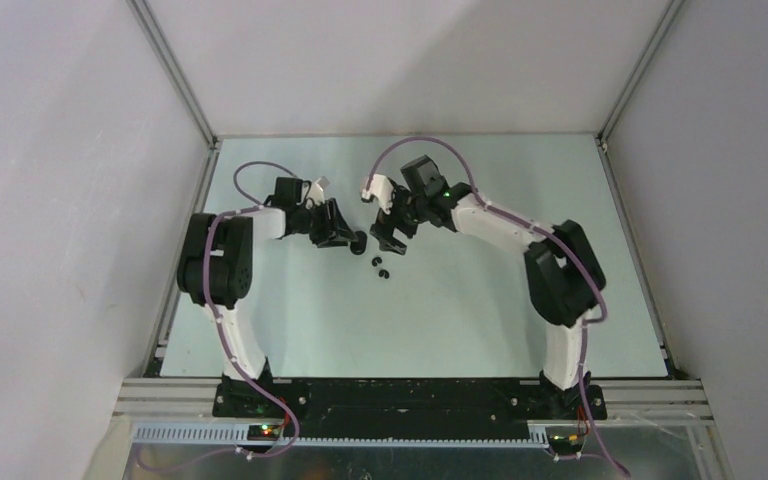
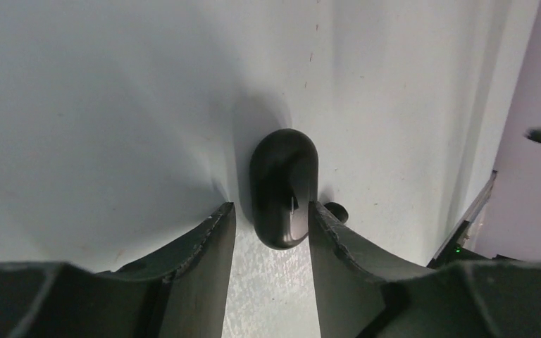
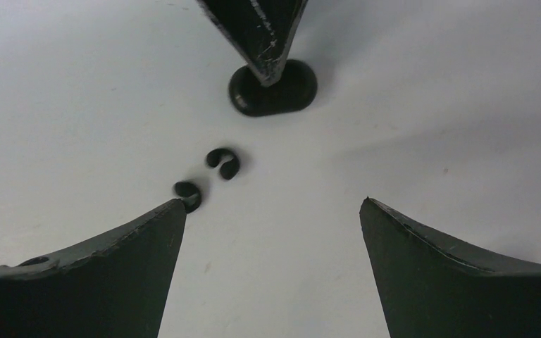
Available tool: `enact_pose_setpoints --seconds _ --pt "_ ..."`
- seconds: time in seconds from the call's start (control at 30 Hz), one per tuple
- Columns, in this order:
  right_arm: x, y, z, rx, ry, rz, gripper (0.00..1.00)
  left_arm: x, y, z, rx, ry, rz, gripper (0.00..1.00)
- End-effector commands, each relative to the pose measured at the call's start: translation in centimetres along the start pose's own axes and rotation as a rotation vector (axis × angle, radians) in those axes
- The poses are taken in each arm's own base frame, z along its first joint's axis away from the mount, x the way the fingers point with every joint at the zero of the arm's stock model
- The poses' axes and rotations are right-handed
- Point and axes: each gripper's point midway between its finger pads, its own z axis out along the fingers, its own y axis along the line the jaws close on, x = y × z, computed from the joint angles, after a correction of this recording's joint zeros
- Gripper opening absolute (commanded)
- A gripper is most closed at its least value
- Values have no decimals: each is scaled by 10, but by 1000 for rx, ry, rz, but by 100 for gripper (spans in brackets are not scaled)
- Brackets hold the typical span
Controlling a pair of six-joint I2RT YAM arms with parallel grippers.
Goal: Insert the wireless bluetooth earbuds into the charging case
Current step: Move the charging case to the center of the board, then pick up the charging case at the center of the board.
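Observation:
The charging case (image 1: 360,240) is a glossy black oval, lid shut, lying on the table. In the left wrist view its near end (image 2: 283,190) sits between the tips of my left gripper (image 2: 270,205), which stands open: a gap shows on the left side, while the right finger is at or against the case. Two black earbuds (image 3: 223,163) (image 3: 189,195) lie loose on the table just ahead of my right gripper (image 3: 272,202), which is wide open and empty, with the nearer bud at its left fingertip. From above, both buds (image 1: 379,267) rest just in front of the case.
My left gripper (image 1: 345,238) and right gripper (image 1: 392,240) face each other closely over the pale table (image 1: 460,310). A left finger (image 3: 257,28) overlaps the case in the right wrist view. Enclosure walls and metal rails (image 1: 175,280) border the table.

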Motion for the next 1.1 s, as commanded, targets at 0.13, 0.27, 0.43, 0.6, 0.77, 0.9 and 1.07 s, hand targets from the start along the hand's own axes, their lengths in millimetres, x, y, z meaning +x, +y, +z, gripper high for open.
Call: enact_pose_setpoints --seconds 0.13,0.27,0.43,0.6,0.77,0.9,1.07 --pt "-17 -33 50 -26 6 -230 99 -23 15 -18 116 -102 -101 53" --pt "-10 -35 73 -48 41 -250 99 -33 26 -29 151 -153 -165 57" --pt "-16 -18 89 -106 41 -240 99 -33 28 -29 142 -158 -181 66" --pt "-7 -14 106 -119 70 -190 99 -33 30 -29 138 -160 -188 74" --pt "8 -8 117 -135 106 -171 97 -33 31 -29 138 -162 -197 80" --pt "13 -10 122 -122 126 -171 95 -33 32 -29 139 -163 -201 84" --pt "13 -15 124 -102 135 -174 93 -33 32 -29 140 -163 -201 86"
